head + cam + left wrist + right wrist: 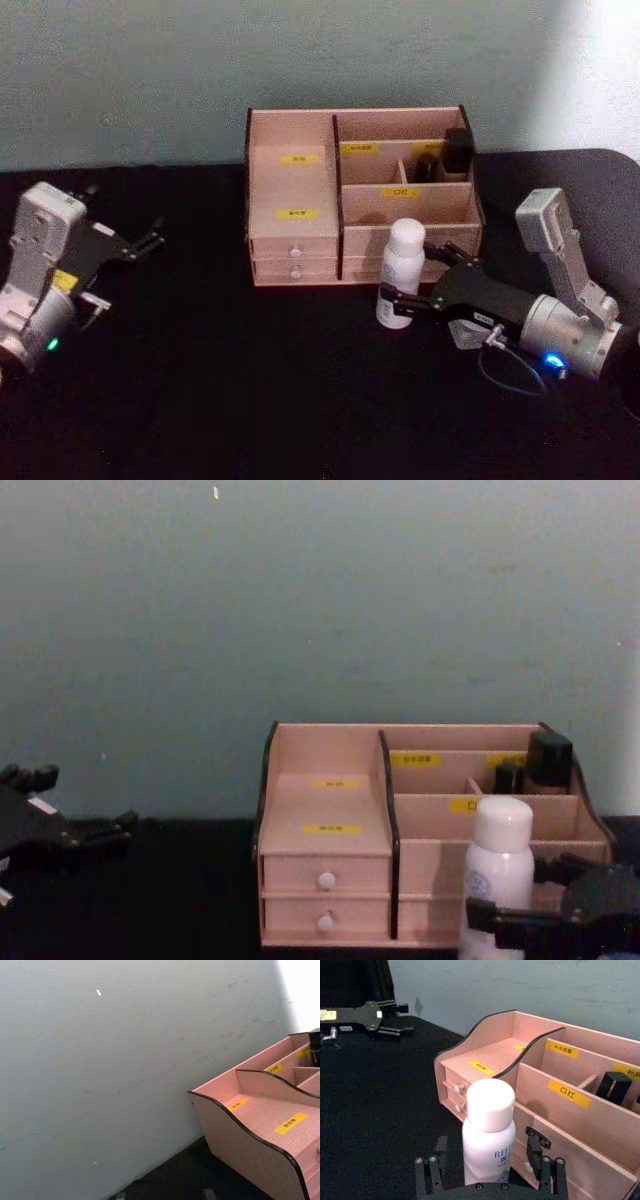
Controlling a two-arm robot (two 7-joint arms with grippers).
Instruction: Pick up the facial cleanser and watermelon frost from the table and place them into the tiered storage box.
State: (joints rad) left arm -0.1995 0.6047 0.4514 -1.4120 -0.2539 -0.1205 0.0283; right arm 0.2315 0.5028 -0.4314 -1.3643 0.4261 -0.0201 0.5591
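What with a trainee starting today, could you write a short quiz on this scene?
1. True or false: the bottle lies on its side.
2. The right gripper is: A) shut on the bottle; B) open, with a finger on either side of the bottle; C) far from the bottle.
3. Short answer: which gripper sits off to the side, away from the box?
Key: 1 false, it stands upright; 2 B; 3 the left gripper.
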